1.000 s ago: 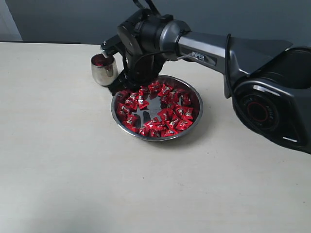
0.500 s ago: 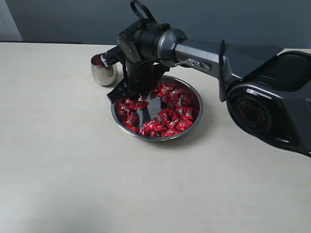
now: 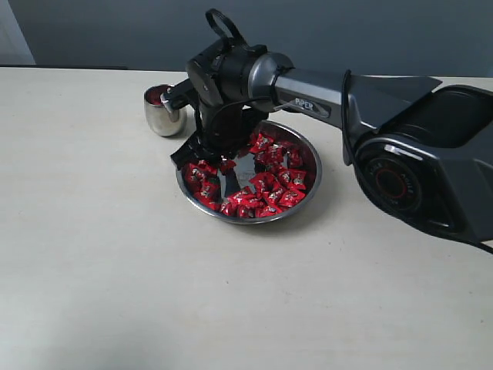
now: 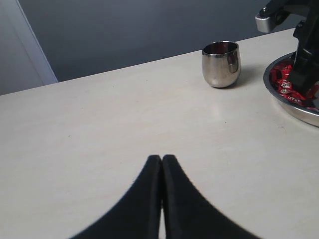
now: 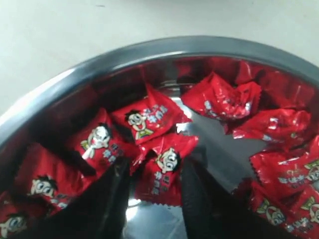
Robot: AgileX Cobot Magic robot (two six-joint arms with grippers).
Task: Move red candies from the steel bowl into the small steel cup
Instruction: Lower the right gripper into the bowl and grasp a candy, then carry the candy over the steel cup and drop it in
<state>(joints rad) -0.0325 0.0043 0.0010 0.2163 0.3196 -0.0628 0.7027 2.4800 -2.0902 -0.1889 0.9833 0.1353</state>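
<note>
- Right arm (image 3: 370, 100) reaches from the right side across the worktop (image 3: 115, 270). Its wrist bends down over the left part of the steel bowl (image 3: 317, 173).
- Right pincer (image 3: 206, 158) has its tips down among the red candies (image 3: 269, 189). In the right wrist view the pincer (image 5: 154, 199) stands open, its two dark fingers (image 5: 107, 199) either side of one candy (image 5: 162, 174) on the bowl floor. That candy is not lifted.
- Left pincer (image 4: 162, 159) is closed on nothing and hovers high over bare worktop, well apart from the bowl.
- Small steel cup (image 3: 164, 114) stands upright just beside the bowl's far-left rim, not touching it. Red shows inside its mouth.
- The rest of the candies lie in the bowl in a loose ring, with bare steel at the middle.
- Since a second ago, the wrist has sunk lower into the bowl. The arm still covers part of the cup's rim. Bowl and cup have not shifted.
- Writing: "PIPER" (image 3: 306, 102) in white on the forearm. Wrappers carry a cartoon child's face and small printed characters, which I cannot read.
</note>
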